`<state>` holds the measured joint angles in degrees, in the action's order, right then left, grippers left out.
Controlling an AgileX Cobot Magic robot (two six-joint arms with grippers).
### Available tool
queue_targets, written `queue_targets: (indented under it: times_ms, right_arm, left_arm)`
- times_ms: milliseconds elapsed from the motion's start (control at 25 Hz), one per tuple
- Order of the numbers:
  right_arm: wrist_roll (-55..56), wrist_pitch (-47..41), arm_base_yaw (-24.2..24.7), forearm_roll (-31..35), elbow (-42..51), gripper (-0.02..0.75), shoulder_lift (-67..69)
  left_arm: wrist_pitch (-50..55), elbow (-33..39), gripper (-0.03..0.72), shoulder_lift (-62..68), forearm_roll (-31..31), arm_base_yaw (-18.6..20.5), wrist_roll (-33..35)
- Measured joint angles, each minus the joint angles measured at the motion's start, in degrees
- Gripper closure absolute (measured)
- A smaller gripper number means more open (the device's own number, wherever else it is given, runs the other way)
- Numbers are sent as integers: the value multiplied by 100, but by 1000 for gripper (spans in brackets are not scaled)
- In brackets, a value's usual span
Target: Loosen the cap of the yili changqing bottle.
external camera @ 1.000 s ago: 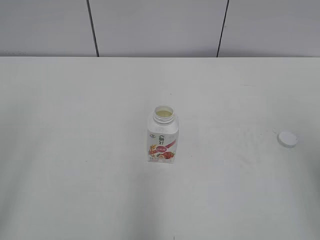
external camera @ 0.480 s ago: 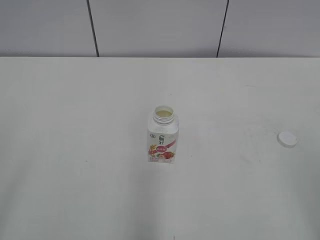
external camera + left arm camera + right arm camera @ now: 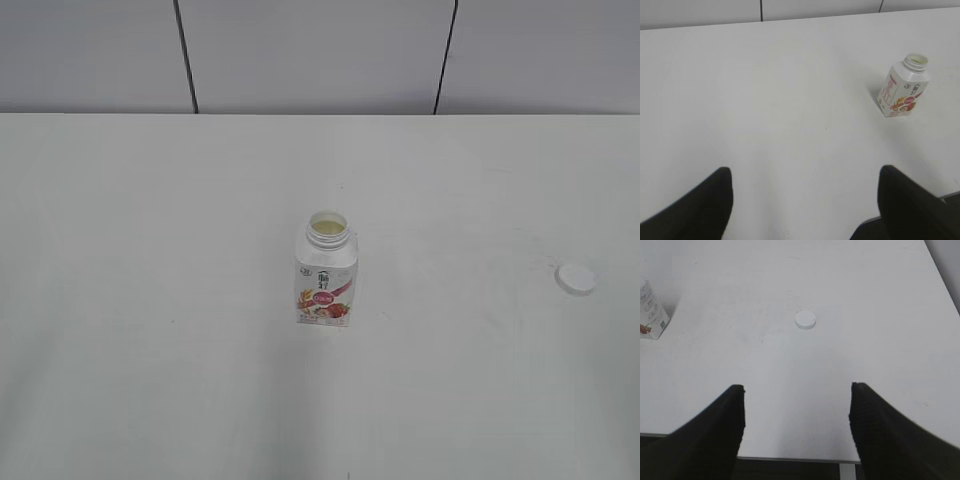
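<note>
The yili changqing bottle [image 3: 326, 272] stands upright at the table's middle with its neck open. It also shows in the left wrist view [image 3: 903, 86] and at the left edge of the right wrist view [image 3: 650, 312]. The white cap [image 3: 575, 278] lies flat on the table at the right, apart from the bottle, and shows in the right wrist view [image 3: 805, 319]. My left gripper [image 3: 805, 172] is open and empty, near the table's front edge, well short of the bottle. My right gripper [image 3: 796, 389] is open and empty, short of the cap. Neither gripper shows in the exterior view.
The white table [image 3: 150, 250] runs to a grey panelled wall [image 3: 310, 50] at the back. The table's front edge [image 3: 790, 458] lies under my right gripper, and its right edge [image 3: 942, 277] is well away from the cap.
</note>
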<state>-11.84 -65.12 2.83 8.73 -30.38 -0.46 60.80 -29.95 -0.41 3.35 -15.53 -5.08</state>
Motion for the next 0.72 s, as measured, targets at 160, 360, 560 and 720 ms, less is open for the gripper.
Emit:
queue_targets:
  times_ms: [160, 360, 560, 720]
  right_arm:
    - [-21, 142, 0, -36, 84, 216, 0]
    - [-22, 181, 0, -56, 84, 216, 0]
    - [-33, 181, 0, -56, 84, 216, 0]
    - [-33, 181, 0, -56, 84, 216, 0]
  left_arm:
    - [0, 7, 145, 0, -94, 0, 19]
    - [0, 7, 145, 0, -189, 30, 19]
    - [0, 7, 146, 0, -225, 819, 19]
    - [-5, 7, 146, 0, -232, 1331, 19]
